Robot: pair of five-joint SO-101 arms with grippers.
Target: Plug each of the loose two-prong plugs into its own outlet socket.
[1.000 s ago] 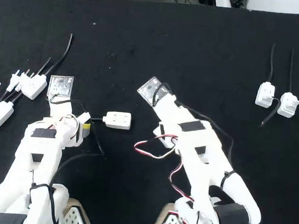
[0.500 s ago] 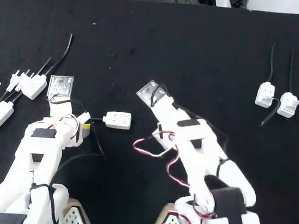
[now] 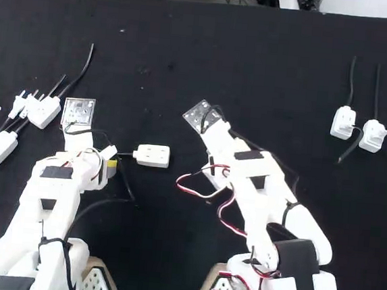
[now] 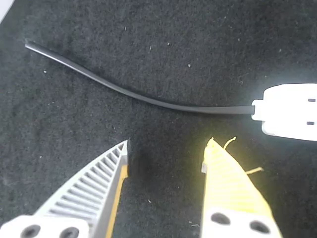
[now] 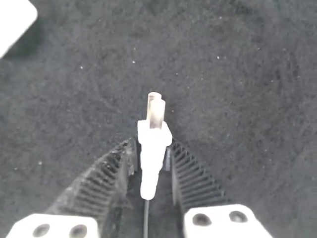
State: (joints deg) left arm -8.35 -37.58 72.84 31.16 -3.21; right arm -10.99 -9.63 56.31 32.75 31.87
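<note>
White two-prong plug (image 5: pixel 153 136) is between the right gripper's closing fingers at the middle of the table (image 3: pixel 255 55), prongs forward; the left gripper (image 4: pixel 166 146) is spread empty near the outlet socket (image 3: pixel 153 155). Unheld, that socket could be pushed away at insertion.

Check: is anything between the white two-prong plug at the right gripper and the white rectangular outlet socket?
Nothing visible does. Only bare black table lies between the white two-prong plug, which the right gripper is closing on, and the white rectangular outlet socket.

Plug (image 5: pixel 154 144) at right claw (image 5: pixel 153 143) (socket (image 3: pixel 152 155) leftward)
</note>
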